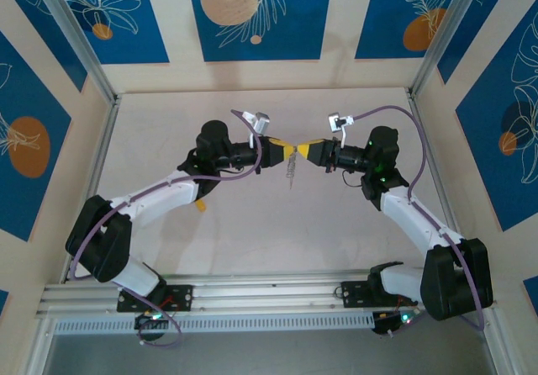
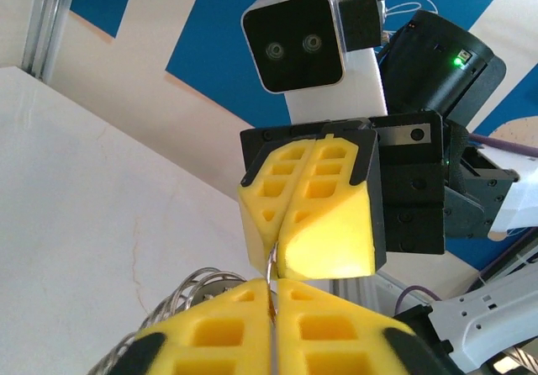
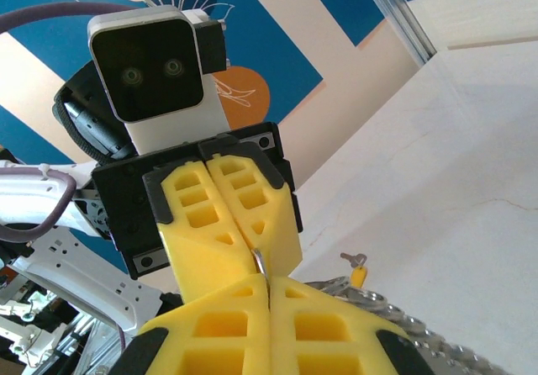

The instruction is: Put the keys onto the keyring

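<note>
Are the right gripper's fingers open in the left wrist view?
No: the right gripper has its fingers pressed together on the keyring wire.

Count: 2 yellow-fingered black grippers, left gripper [image 1: 284, 150] and right gripper [image 1: 301, 151]. 1 thin grey metal keyring loop [image 2: 268, 270]. 1 dangling silvery metal coil. 1 loose yellow-headed small key [image 3: 357, 267]. 2 white-and-black wrist cameras [image 2: 294, 43] [image 3: 147, 60].
</note>
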Controlling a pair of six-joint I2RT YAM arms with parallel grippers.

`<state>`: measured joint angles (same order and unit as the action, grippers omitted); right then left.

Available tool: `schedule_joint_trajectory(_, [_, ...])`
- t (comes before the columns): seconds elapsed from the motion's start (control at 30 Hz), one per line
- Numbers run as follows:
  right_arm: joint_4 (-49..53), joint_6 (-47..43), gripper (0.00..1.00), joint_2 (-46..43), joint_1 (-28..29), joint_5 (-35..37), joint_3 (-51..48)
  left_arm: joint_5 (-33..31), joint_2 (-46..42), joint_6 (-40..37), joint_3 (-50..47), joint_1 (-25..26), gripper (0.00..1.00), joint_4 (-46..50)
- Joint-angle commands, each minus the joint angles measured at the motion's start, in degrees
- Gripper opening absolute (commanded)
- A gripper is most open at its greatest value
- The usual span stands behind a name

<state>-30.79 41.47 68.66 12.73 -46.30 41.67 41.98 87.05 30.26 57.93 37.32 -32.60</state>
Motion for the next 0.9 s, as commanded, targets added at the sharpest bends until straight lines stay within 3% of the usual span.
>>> schedule_joint_trajectory(0.0, [-0.41, -0.08, 0.00, -1.99, 0.02, 0.38, 0.75, 1.14, -2.29, 0.37, 0.17, 0.61, 0.24, -4.24])
schedule_joint_trajectory(0.13, [-0.97, 0.70, 0.00, -2.67, -0.51, 0.94, 0.70, -0.26, -3.86, -0.19, -1.80, 0.41, 0.40, -4.25])
schedule_joint_trajectory(0.23, [-0.95, 0.84, 0.00, -3.49, -0.77, 1.31, 0.54, -1.77, -5.14, -0.75, -3.34, 0.30, 0.46, -4.31])
schedule_joint_trajectory(0.87, [-1.21, 2.11, 0.00, -8.41, -0.70, 4.01, -0.44, -4.15, -8.26, -0.73, -6.07, -0.79, 0.62, -4.25])
